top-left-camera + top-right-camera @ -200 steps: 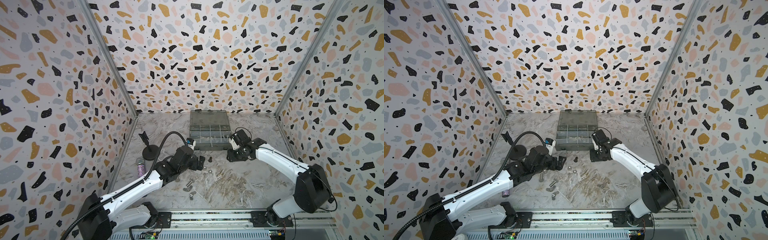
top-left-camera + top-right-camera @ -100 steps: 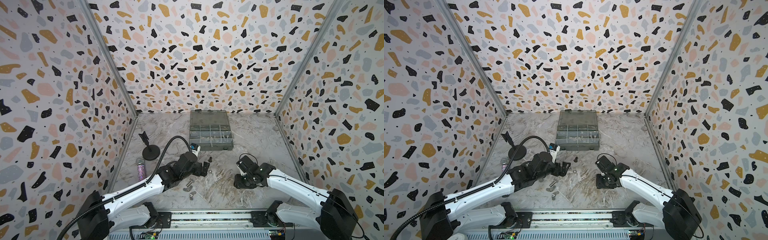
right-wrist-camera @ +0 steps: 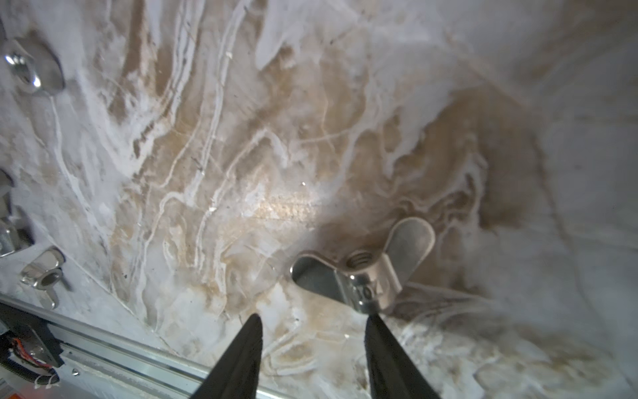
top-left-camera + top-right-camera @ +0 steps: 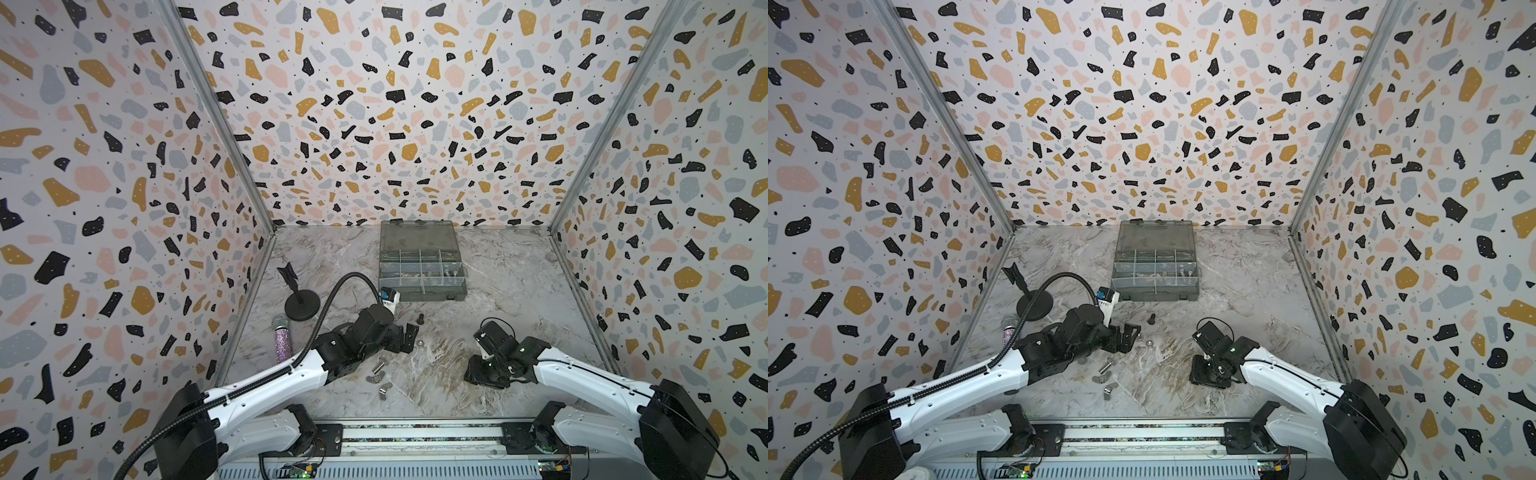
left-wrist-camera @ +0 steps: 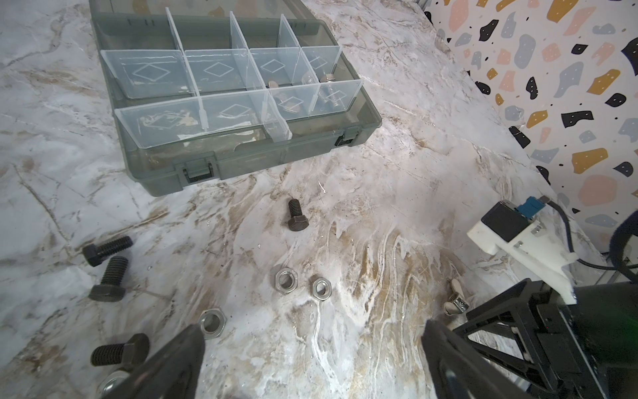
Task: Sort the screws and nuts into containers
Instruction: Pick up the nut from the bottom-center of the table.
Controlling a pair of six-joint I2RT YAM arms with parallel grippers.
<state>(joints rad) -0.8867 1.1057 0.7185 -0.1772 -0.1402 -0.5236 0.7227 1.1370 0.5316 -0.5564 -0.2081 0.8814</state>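
While your right gripper (image 3: 312, 319) stands partly parted and empty over the tabletop (image 3: 241, 138), a wing nut (image 3: 366, 273) lies just at one fingertip. Your left gripper (image 5: 312, 333) is spread wide, holding nothing, above hex nuts (image 5: 286, 279) and black screws (image 5: 297, 217); the organizer box (image 5: 241, 162) sits beyond them, lid open.

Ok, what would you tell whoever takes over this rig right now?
Left gripper: open, empty, low over loose black screws and hex nuts.
Right gripper: open, empty, one tip right beside a wing nut lying on the table.
Box: lid open, a few silver parts in compartments at one end.
Done: only those few parts sorted.
Left: four black screws, four hex nuts and several wing nuts are on the table, all to be picked and binned.
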